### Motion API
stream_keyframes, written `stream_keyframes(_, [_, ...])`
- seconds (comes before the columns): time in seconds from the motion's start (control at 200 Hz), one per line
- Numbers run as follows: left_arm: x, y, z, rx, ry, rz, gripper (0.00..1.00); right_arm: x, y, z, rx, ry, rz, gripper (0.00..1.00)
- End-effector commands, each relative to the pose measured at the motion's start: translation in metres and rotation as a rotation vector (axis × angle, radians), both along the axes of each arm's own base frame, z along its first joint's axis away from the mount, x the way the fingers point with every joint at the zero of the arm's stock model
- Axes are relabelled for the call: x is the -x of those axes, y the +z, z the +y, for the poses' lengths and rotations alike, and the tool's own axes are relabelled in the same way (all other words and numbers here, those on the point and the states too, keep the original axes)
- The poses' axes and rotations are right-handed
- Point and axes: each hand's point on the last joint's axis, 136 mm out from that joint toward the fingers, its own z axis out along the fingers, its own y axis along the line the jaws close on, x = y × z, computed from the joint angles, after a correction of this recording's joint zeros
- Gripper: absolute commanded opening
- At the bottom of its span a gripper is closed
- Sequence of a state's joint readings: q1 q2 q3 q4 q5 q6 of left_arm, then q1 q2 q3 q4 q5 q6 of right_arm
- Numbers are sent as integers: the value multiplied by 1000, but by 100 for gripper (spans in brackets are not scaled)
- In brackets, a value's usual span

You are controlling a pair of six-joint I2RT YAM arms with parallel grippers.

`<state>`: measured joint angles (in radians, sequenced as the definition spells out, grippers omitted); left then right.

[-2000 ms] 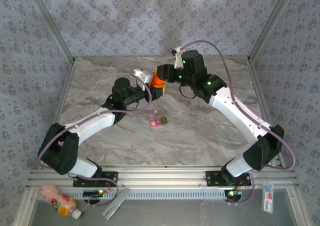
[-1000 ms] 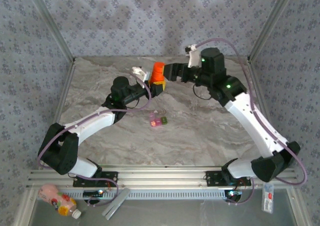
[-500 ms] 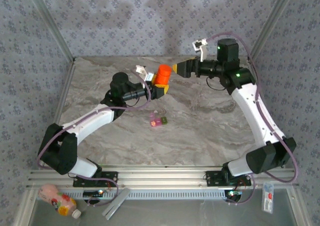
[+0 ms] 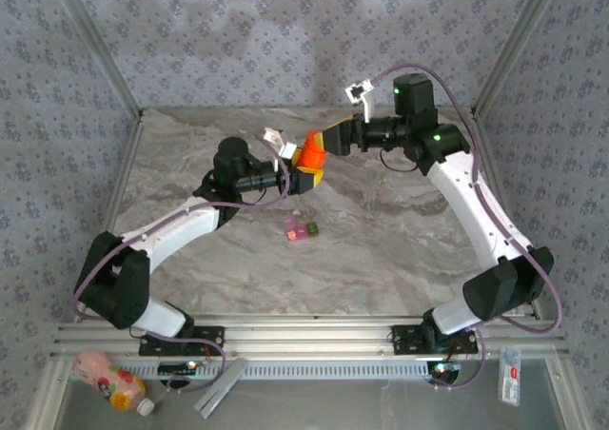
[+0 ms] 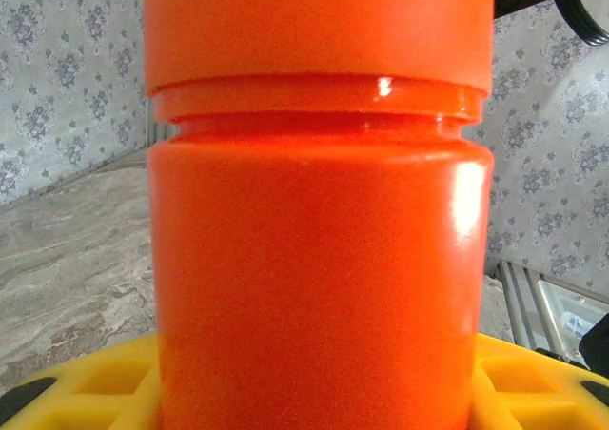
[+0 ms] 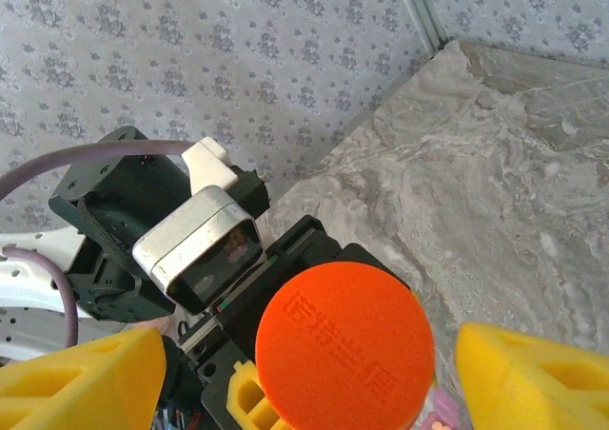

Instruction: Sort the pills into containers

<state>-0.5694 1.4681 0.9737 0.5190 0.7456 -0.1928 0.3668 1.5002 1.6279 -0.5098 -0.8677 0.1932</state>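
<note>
My left gripper (image 4: pixel 304 166) is shut on a small orange bottle (image 4: pixel 305 155) with its cap on, held above the table and tipped toward the right arm. In the left wrist view the bottle (image 5: pixel 314 211) stands between the yellow fingers (image 5: pixel 86 382). My right gripper (image 4: pixel 318 146) is open, and its yellow fingers (image 6: pixel 86 382) straddle the orange cap (image 6: pixel 344 344) with a gap on each side. The containers (image 4: pixel 300 229), a joined pink and green case, lie on the marble table below the bottle. The pills are hidden.
The marble table (image 4: pixel 400 240) is boxed in by patterned walls with metal posts at the back corners. On the near ledge beyond the rail lie a pink bottle (image 4: pixel 111 380), a grey tool (image 4: pixel 221 384) and a white packet (image 4: pixel 511 376).
The right gripper swung away to the right, then came back left and now straddles the cap with its jaws much wider. The left gripper tilted the bottle toward it.
</note>
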Motion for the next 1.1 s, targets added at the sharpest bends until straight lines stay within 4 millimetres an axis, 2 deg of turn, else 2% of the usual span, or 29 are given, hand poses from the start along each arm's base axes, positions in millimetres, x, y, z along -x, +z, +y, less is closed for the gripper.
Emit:
stream_keyframes(0.0, [1,24,-2,36,-26,-54,0,0,0,2,27,6,-9,80])
stream_keyframes(0.295, [2,25,-2,39,-26,-56,0,-5,-2,2,38,-15,-7,80])
stream_keyframes(0.61, [1,25,-2,39,-26,-52,0,1,-7,10,46,14,3,76])
stream_keyframes(0.904, [0,26,-2,41,-23,-53,0,1,-7,10,48,10,4,55])
stream_keyframes(1.094, [-6,27,-1,46,13,-56,0,3,-11,14,62,-1,13,47])
